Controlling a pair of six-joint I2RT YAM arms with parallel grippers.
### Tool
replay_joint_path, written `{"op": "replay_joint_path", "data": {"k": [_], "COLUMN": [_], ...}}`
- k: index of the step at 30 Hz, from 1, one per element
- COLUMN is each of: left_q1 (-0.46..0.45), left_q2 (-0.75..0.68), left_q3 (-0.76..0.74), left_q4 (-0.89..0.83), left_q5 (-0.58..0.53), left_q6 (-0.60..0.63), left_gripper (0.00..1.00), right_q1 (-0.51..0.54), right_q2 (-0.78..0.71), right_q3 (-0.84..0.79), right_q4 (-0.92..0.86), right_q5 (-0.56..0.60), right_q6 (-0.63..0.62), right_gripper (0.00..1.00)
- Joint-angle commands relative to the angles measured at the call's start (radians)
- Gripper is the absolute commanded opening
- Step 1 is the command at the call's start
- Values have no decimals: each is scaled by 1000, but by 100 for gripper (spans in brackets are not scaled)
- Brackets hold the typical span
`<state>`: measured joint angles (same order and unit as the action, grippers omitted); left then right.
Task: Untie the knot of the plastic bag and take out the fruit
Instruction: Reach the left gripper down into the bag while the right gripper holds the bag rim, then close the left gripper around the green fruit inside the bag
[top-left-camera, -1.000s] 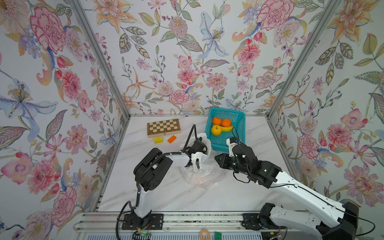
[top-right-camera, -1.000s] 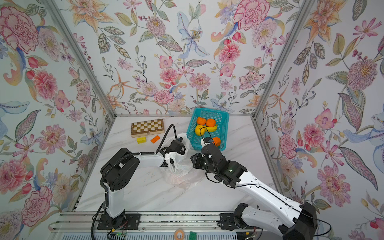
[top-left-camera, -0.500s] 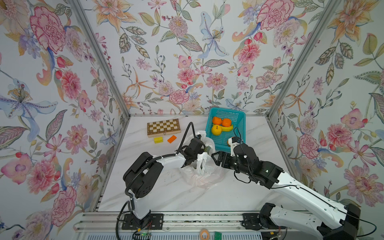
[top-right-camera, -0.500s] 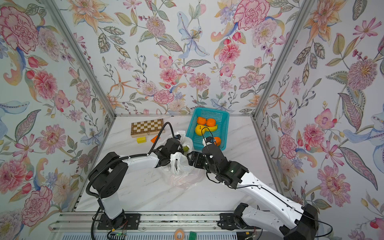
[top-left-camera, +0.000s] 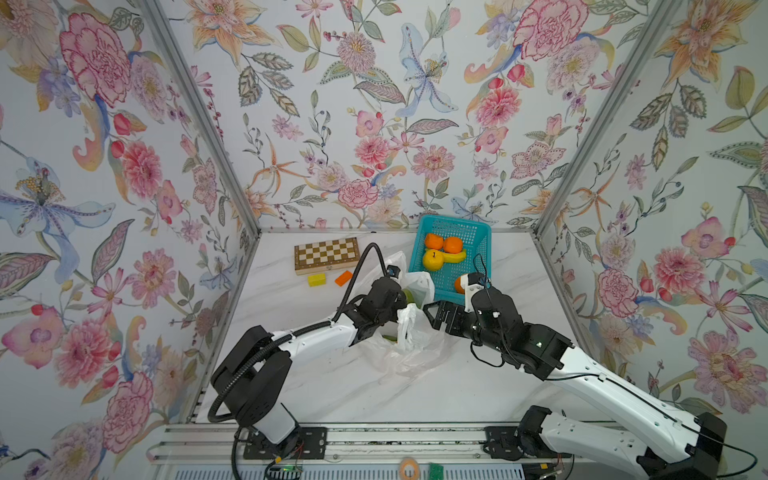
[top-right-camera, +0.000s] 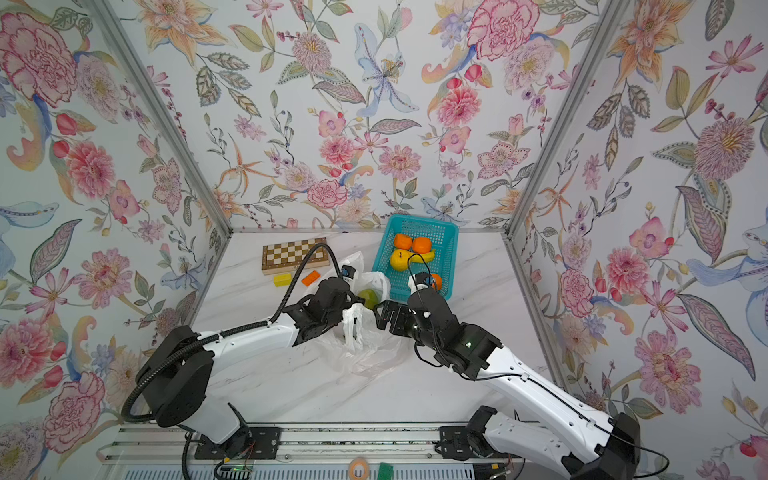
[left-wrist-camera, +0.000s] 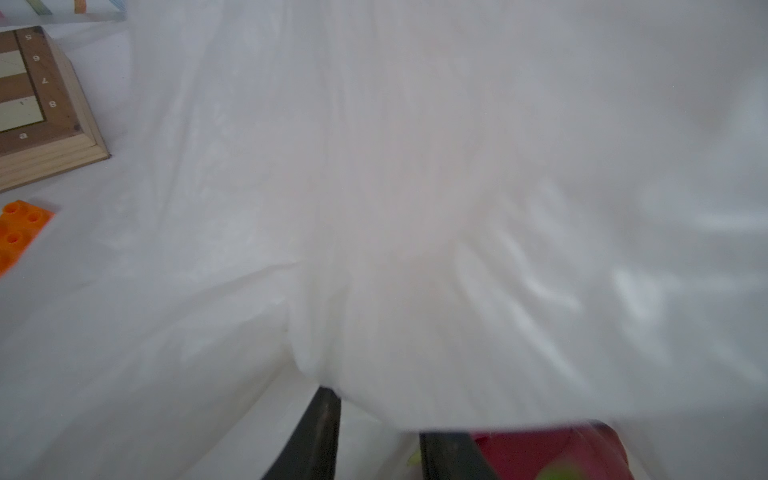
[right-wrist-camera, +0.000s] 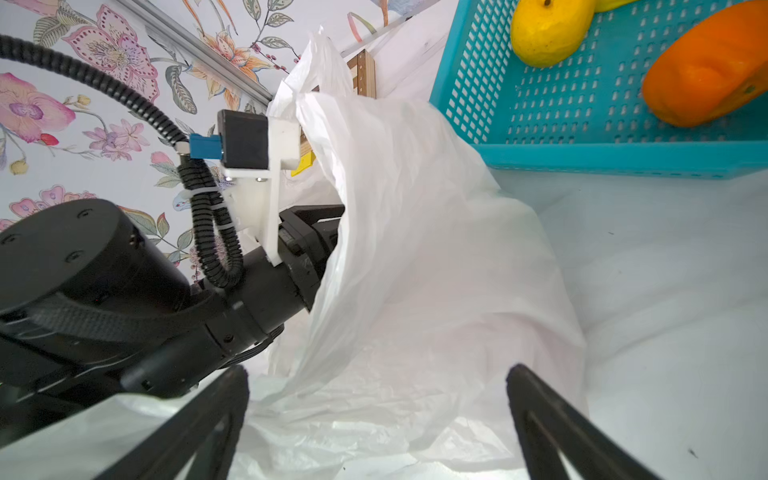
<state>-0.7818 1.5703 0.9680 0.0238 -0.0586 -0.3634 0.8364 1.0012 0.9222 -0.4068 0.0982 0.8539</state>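
The bag (top-left-camera: 415, 353) lies crumpled in the middle of the table (top-left-camera: 316, 386), part of it standing up around the left gripper (left-wrist-camera: 376, 417), which is right inside it, arm reaching in from the left. In the left wrist view white film fills nearly everything. The two dark fingers (left-wrist-camera: 320, 432) stand a little apart with film between them, but whether they pinch it I cannot tell. Just beside one finger, there's the dragon fruit (left-wrist-camera: 561, 453), deep red with a touch of green, in the bag. In both top views a green fruit (top-right-camera: 369, 298) shows at that gripper's tip, at the bag's far end, next to the near corner of the basket (top-left-camera: 484, 249). The right gripper (right-wrist-camera: 378, 374) is wide open and empty, loose film lying under and ahead of its spread jaws, and it hovers just beside the bag's right flank. Over in the basket, an orange (top-left-camera: 434, 241) touches a second orange (top-left-camera: 453, 245) at the back. The yellow fruit (top-left-camera: 431, 259) sits in front of them with the banana (top-left-camera: 458, 257) against it, and a third orange (top-left-camera: 459, 285) is near the front wall, half hidden behind the right wrist camera. Left of the basket, by the back wall, lies the chessboard (top-left-camera: 327, 255), with a yellow block (top-left-camera: 316, 279) and an orange block (top-left-camera: 343, 277) just in front of it.
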Motion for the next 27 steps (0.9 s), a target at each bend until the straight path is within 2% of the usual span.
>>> {"op": "replay_joint_path", "data": {"k": [1, 6, 10, 12, 15, 17, 19, 23, 27], "left_q1": [-11, -17, -17, -17, -33, -83, -157, -275, -391], "left_q2": [-82, -206, -293, -319, -319, -309, -294, -269, -210], "left_q3": [-28, -73, -115, -132, -157, -167, -192, -283, -350], "left_q4": [-45, -57, -36, -13, 12, 5, 10, 69, 153], "left_q5": [-37, -32, 13, 86, 207, 231, 229, 169, 84], "left_q6": [1, -15, -25, -21, -37, -34, -29, -67, -72], "left_gripper": [33, 28, 28, 30, 32, 32, 32, 32, 33], "right_q1": [-2, -2, -1, -2, -3, -9, -21, -48, -76], "right_q2": [1, 24, 90, 128, 152, 137, 108, 35, -46], "right_q3": [34, 60, 109, 120, 100, 62, 4, -144, -229], "right_q4": [-10, 27, 45, 38, -29, -60, -90, -139, -161], "right_q5": [11, -35, -77, -83, -9, 10, -11, -32, -55], "right_q6": [-16, -61, -106, -124, -145, -169, -181, -142, -88], "right_gripper": [99, 99, 99, 99, 99, 96, 89, 73, 70]}}
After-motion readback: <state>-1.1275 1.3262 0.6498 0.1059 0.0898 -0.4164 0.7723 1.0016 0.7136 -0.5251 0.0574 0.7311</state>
